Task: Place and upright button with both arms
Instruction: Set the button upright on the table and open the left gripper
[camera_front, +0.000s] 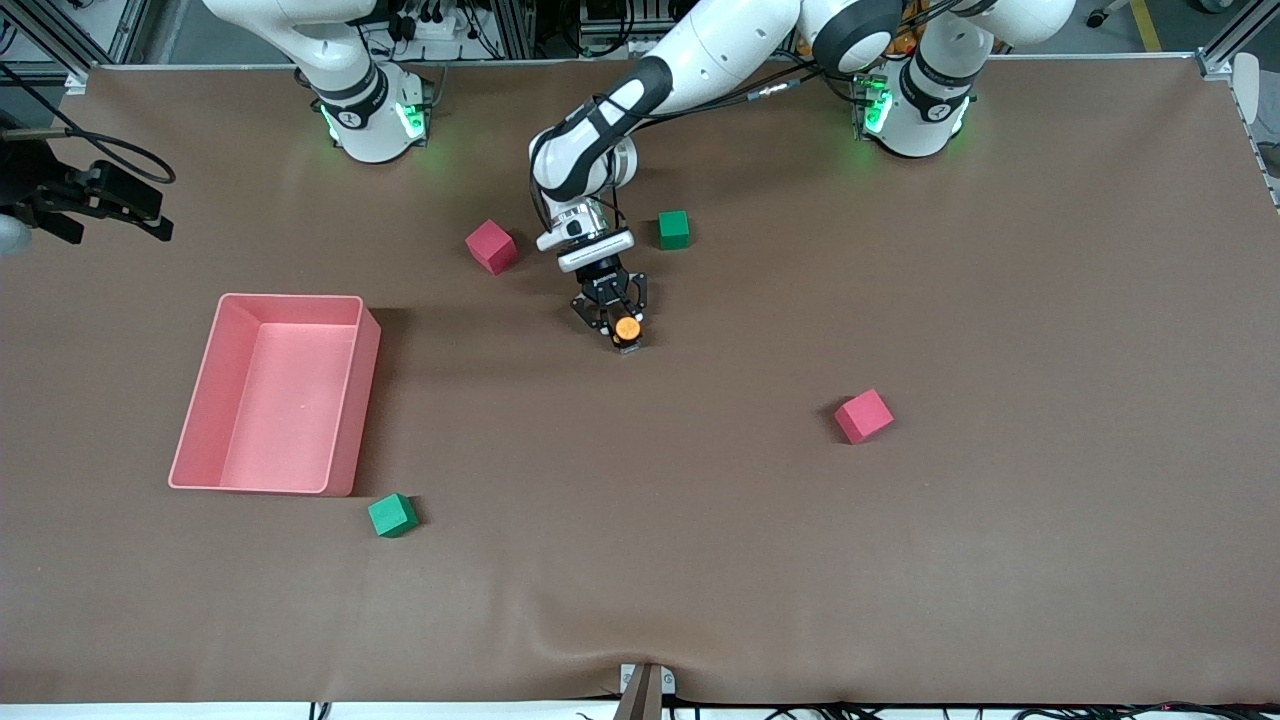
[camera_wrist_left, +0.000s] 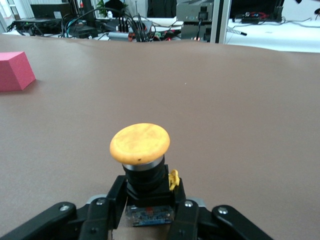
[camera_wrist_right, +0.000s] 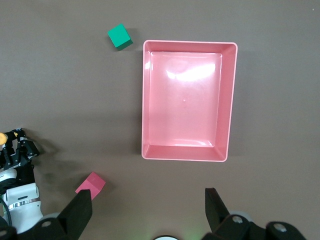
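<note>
The button (camera_front: 627, 327), with an orange cap on a black body, stands upright between my left gripper's fingers, low at the cloth near the middle of the table. My left gripper (camera_front: 622, 322) is shut on the button's black base. In the left wrist view the cap (camera_wrist_left: 140, 143) points up and the fingers (camera_wrist_left: 102, 210) clamp the body from both sides of the left gripper (camera_wrist_left: 147, 200). My right gripper (camera_wrist_right: 147, 210) is open and empty, held high over the table near the pink bin (camera_wrist_right: 190, 43). It shows at the front view's edge (camera_front: 140, 212).
The pink bin (camera_front: 355, 420) lies toward the right arm's end. A green cube (camera_front: 392, 515) lies beside its nearer corner. A pink cube (camera_front: 491, 246) and a green cube (camera_front: 674, 229) flank the left arm's wrist. Another pink cube (camera_front: 863, 416) lies toward the left arm's end.
</note>
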